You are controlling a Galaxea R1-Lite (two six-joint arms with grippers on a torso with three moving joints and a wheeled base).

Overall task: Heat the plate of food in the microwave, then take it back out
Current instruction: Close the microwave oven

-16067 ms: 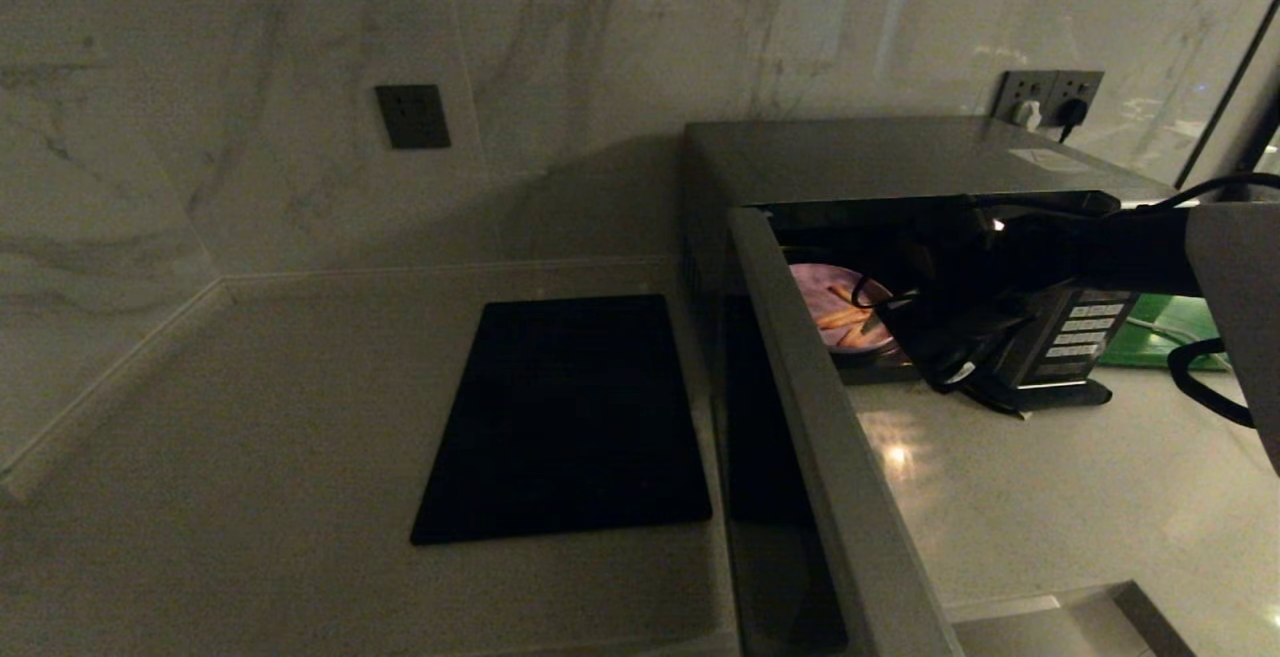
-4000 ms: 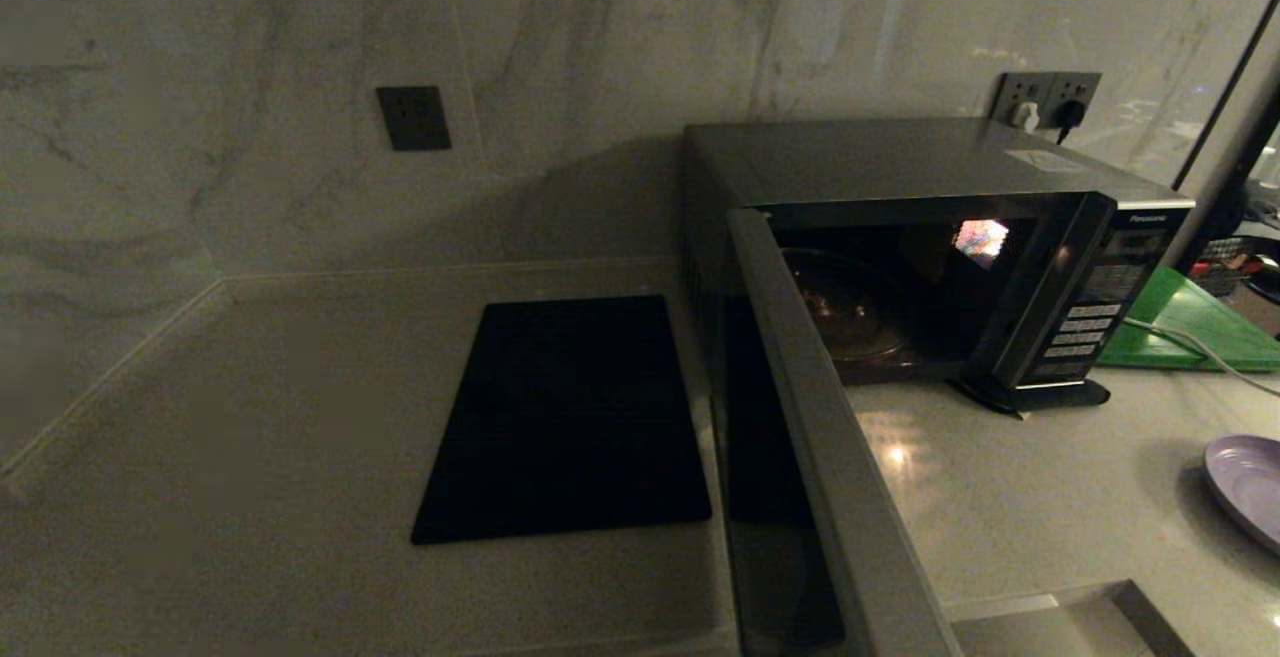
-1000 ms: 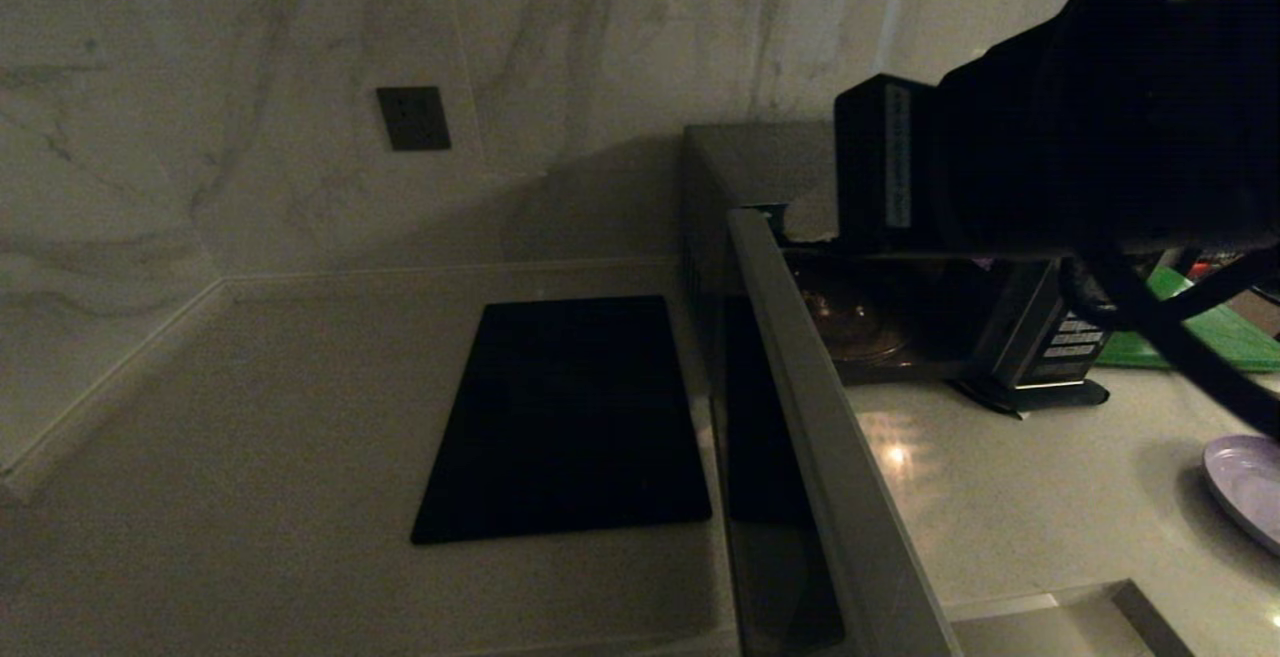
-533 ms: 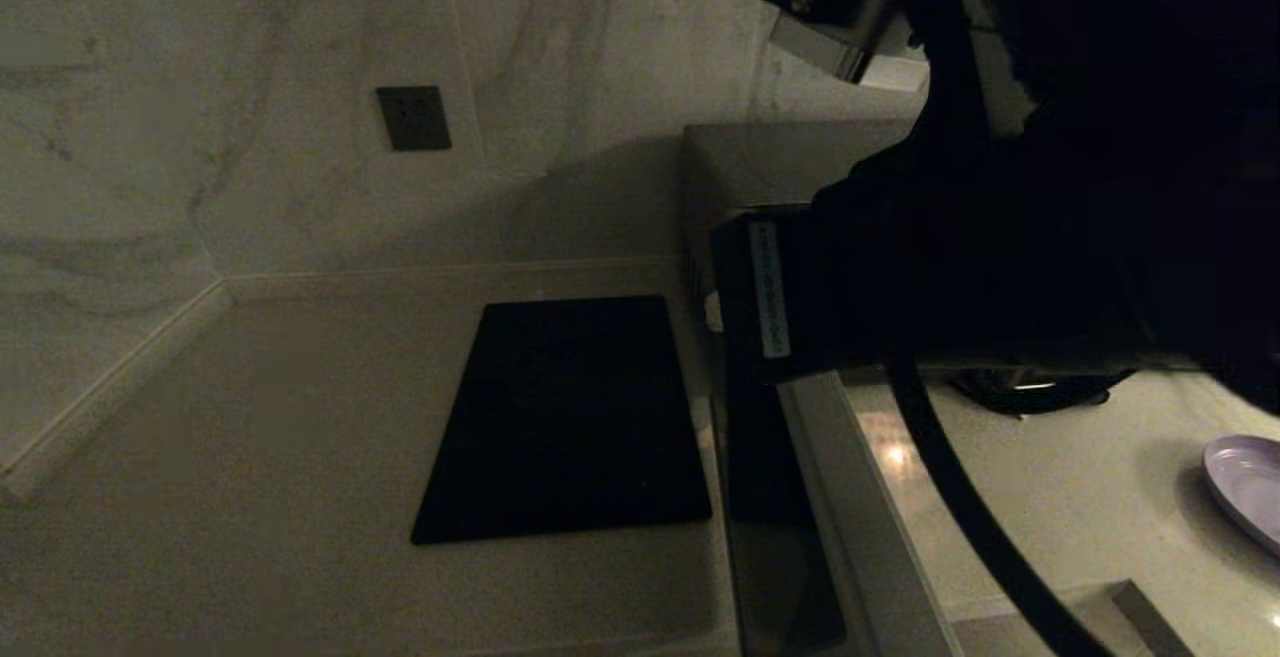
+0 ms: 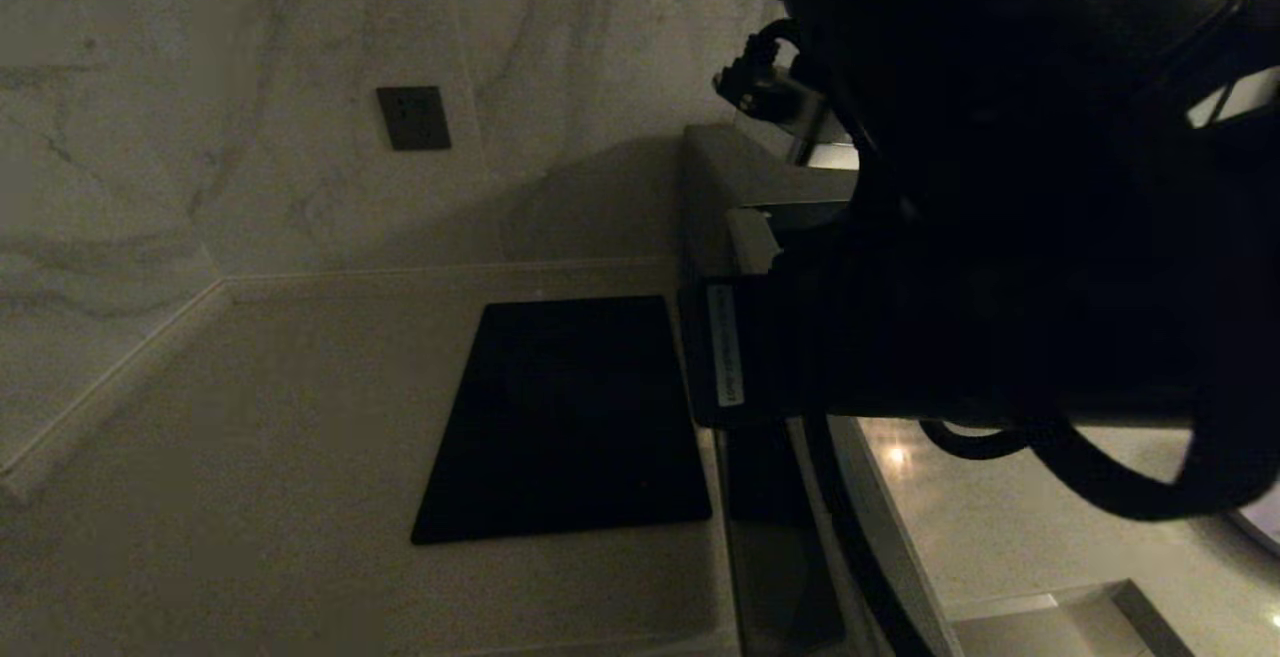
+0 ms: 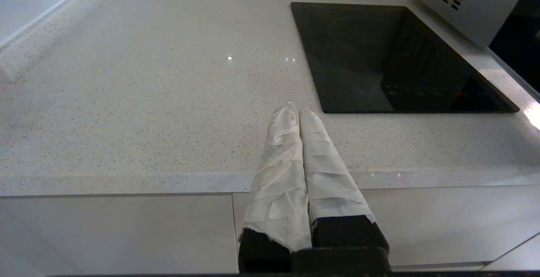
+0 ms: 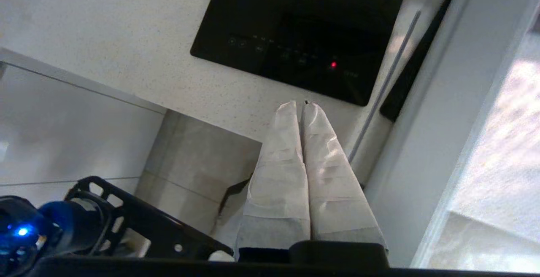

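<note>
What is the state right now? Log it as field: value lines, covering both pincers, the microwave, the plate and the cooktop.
left pincer: shut, empty, over the counter's front edge, beside the cooktop
right pincer: shut, empty, between the cooktop and the open door
microwave: door swung open, inside hidden by the right arm
plate: on the counter right of the microwave, only a sliver shows, food not visible
cooktop: bare, a red light lit on its panel
</note>
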